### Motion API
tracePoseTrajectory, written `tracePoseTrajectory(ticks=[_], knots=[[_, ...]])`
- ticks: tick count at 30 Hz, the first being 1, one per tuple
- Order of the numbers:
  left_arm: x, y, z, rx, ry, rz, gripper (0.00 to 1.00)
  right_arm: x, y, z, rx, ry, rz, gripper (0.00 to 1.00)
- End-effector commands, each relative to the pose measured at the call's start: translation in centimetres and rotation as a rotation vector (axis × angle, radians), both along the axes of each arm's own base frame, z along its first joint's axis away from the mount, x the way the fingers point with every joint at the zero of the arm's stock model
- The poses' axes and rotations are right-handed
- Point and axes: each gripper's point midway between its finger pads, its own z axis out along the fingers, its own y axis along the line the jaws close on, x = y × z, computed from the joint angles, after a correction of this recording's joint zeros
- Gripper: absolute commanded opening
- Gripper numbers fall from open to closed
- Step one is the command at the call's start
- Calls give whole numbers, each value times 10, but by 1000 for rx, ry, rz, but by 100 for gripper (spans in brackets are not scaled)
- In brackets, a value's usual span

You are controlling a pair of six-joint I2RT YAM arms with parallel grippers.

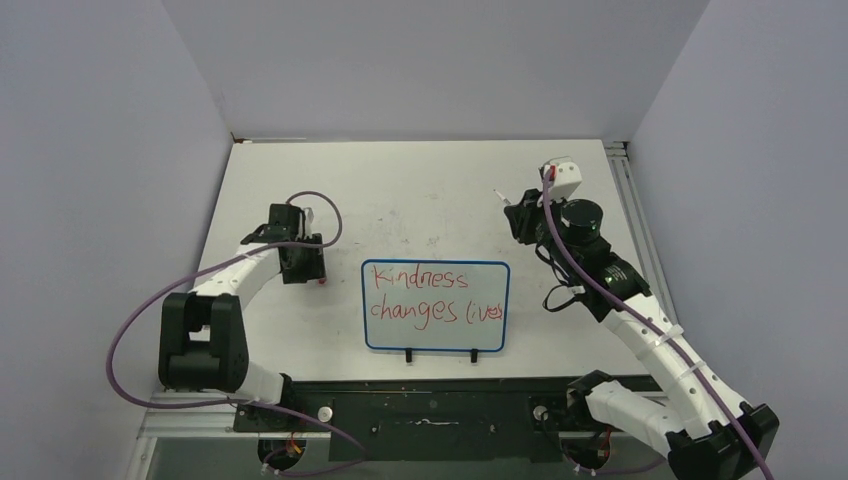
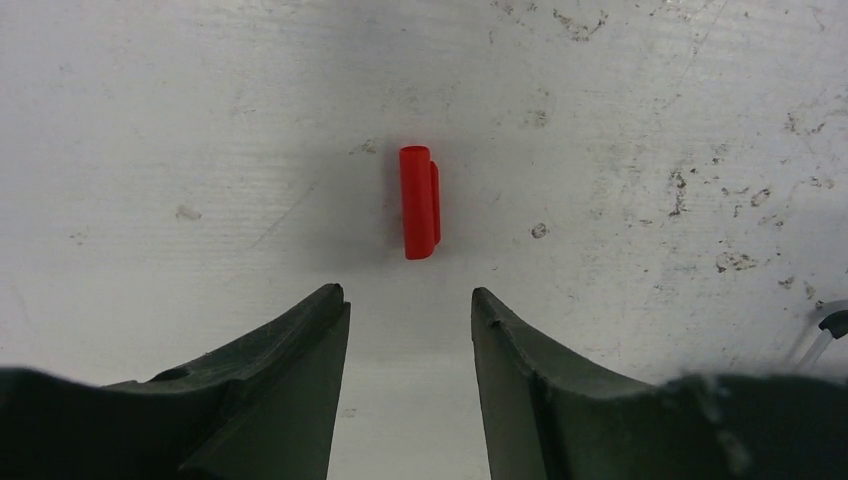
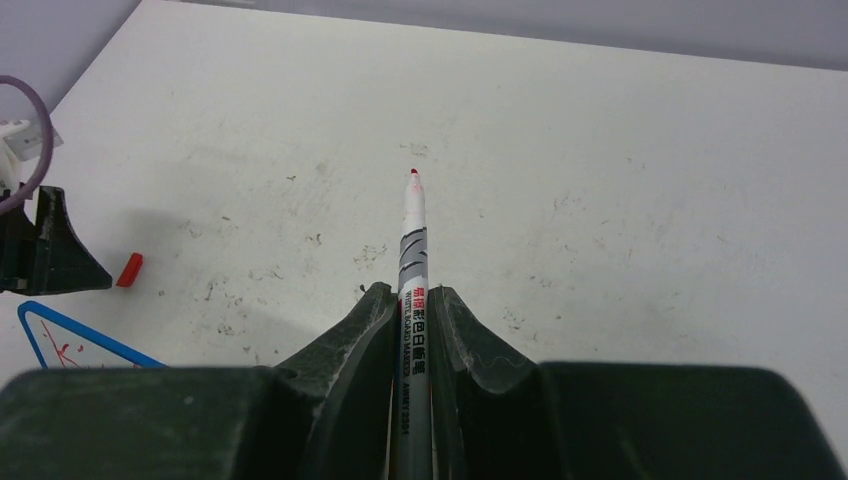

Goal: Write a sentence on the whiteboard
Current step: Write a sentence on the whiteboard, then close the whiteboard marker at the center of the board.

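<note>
At left, left gripper spread, red cap lying just off its tips. Centre, near edge: whiteboard, blue-framed, red "Kindness changes lives", long axis left-right, clips nearside. Right gripper pinches marker.

The right gripper is closed tightly on a marker, with one dark finger pressing on each side of its body. The marker points straight away from the camera, and its uncapped red tip is above the white table; if it touches the surface, I cannot tell. The body is white and grey with small printed letters. The table has many little dark scuffs. At the left side a red cap lies on the table, just beside a black finger of the other arm, and a purple cable curves above it. In the lower left a blue-framed corner of the whiteboard shows some red strokes.
</note>
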Motion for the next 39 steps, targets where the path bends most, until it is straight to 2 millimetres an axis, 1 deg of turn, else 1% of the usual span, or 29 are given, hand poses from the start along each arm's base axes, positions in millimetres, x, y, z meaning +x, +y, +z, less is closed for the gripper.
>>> tracePoseTrajectory(ticks=[1, 9, 10, 13, 17, 21, 26, 31, 35, 39], knots=[[21, -5, 5, 44, -24, -45, 45, -2, -3, 24, 29, -95, 2, 5], [25, -8, -10, 51, 31, -59, 36, 0, -5, 22, 27, -97, -7, 5], [26, -5, -11, 69, 33, -52, 35, 0, -5, 21, 26, -95, -8, 5], [28, -1, -13, 90, 40, -46, 34, 0, -6, 20, 26, -95, -11, 5], [30, -1, -16, 92, 49, -50, 33, 0, -7, 20, 25, -96, -16, 5], [36, -4, -19, 84, 53, -60, 33, -1, -8, 20, 24, -98, -19, 5], [34, -2, -24, 96, 78, -60, 27, -1, -10, 20, 20, -101, -28, 5], [31, 0, -28, 103, 95, -59, 18, -1, -10, 19, 20, -100, -30, 5], [28, -3, -32, 93, 114, -74, 1, -2, -9, 22, 24, -104, -23, 5], [28, -2, -26, 109, 92, -76, 0, -3, -9, 28, 30, -114, -19, 5]])
